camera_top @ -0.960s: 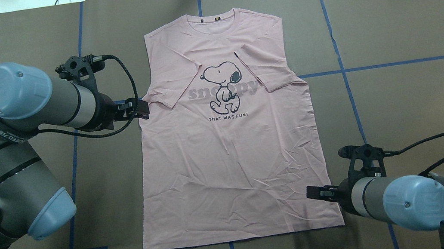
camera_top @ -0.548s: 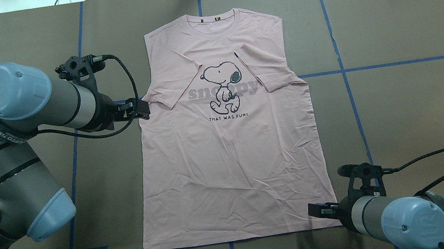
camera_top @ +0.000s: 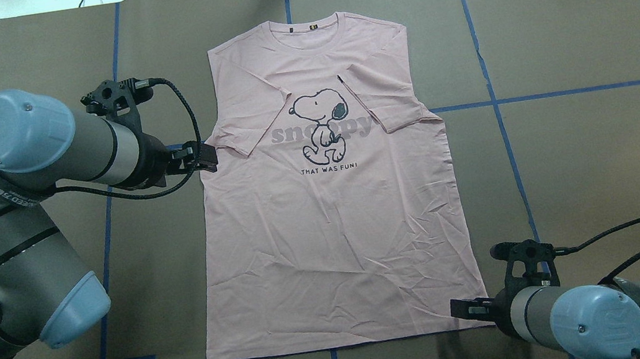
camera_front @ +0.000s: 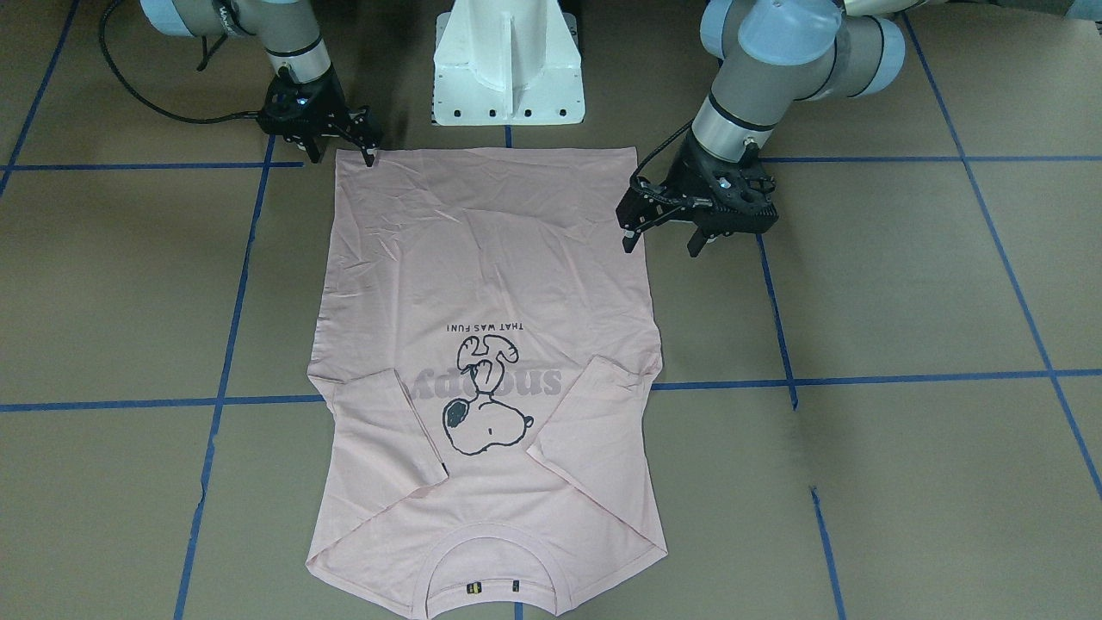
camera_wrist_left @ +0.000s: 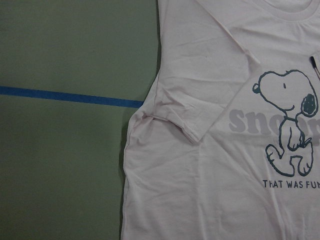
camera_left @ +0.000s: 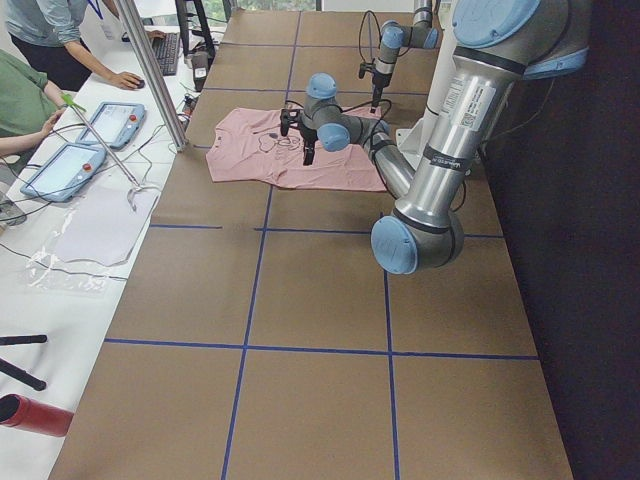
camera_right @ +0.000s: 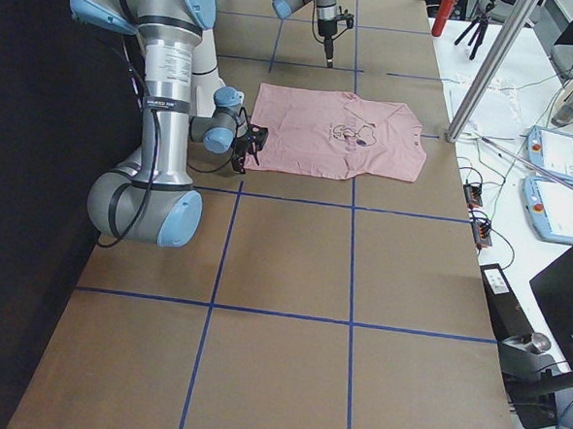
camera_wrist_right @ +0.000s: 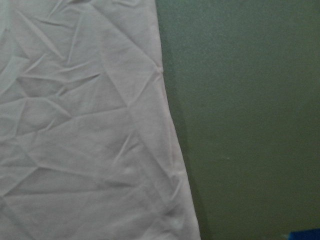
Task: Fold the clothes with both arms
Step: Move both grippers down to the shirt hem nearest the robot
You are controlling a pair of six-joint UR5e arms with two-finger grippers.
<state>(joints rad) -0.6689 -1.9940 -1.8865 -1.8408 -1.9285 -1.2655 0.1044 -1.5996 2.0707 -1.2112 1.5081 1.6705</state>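
Lying flat and print-side up on the brown paper-covered tabletop (camera_top: 592, 154): one pale pink T-shirt (camera_top: 335, 246) of soft, lightly creased knit, with a ribbed round collar (camera_top: 303, 26) at the far end and a straight hem nearest the robot. Both short sleeves, two in count, are folded inward over the chest, leaving a long, roughly rectangular outline. Printed matter: one black-outlined dog drawing (camera_top: 321, 123) over grey lettering, with a small caption line beneath. Arms, two, of grey metal tubing with light blue caps and black cables: left arm (camera_top: 29, 158) and right arm (camera_top: 601, 306). The left tool (camera_front: 659, 244), black, stands with its two fingers spread wide well above the shirt's left side edge, below the folded sleeve, one fingertip over the cloth edge and the other over bare paper. The right tool (camera_front: 343, 155), black, is likewise spread, at the hem's right corner, one fingertip on or just beside the corner; actual contact cannot be told. Blue tape lines (camera_top: 564, 92) divide the tabletop into a grid. One white pedestal (camera_front: 508, 60) stands just behind the hem.
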